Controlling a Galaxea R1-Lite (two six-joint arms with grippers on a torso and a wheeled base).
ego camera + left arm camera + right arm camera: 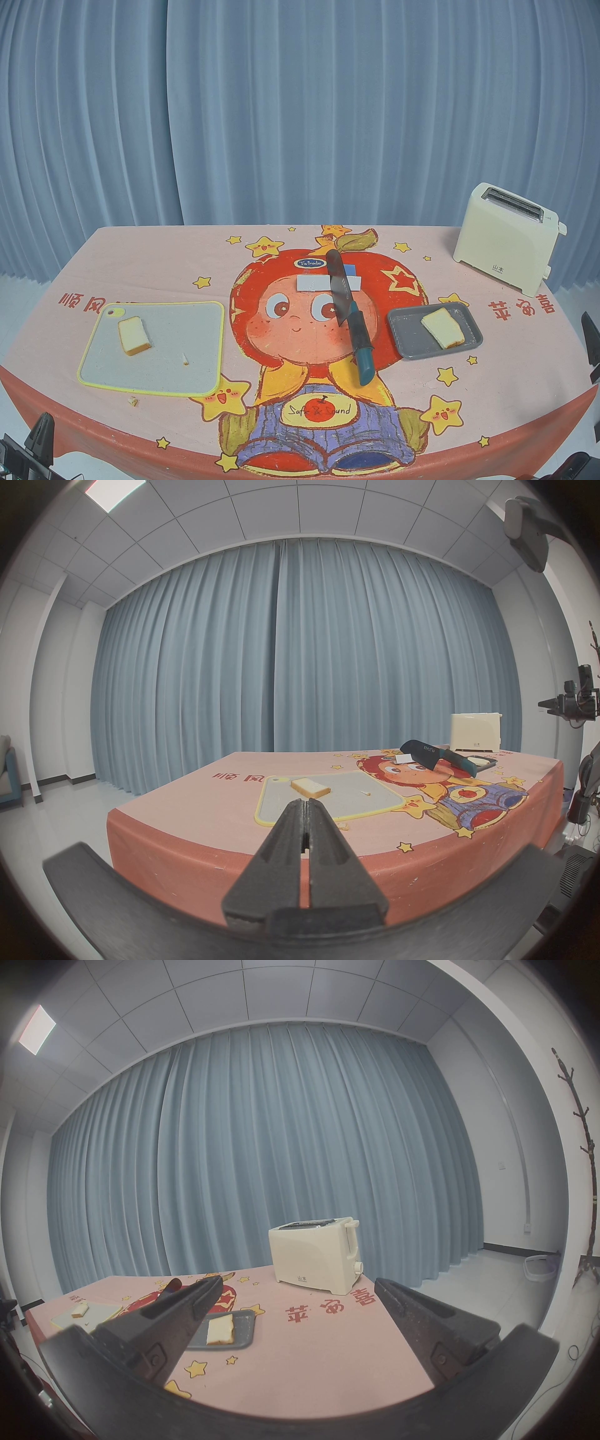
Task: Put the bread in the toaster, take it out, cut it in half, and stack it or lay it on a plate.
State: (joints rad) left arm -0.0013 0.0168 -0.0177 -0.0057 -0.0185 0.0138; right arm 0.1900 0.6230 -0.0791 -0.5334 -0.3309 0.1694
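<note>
Bread cut: one bread half (134,335) lies on the board (175,325) at 8 o'clock of the desk (156,262), and the other half (442,327) is already on the plate (409,337) at 4 o'clock, so probably only a transfer remains. The knife (351,315) rests at centre, handle toward 6 o'clock for easy grasping, and the toaster (507,237) stands at 2 o'clock. The left claw (306,808) is clenched and empty, the right claw (299,1284) released.
</note>
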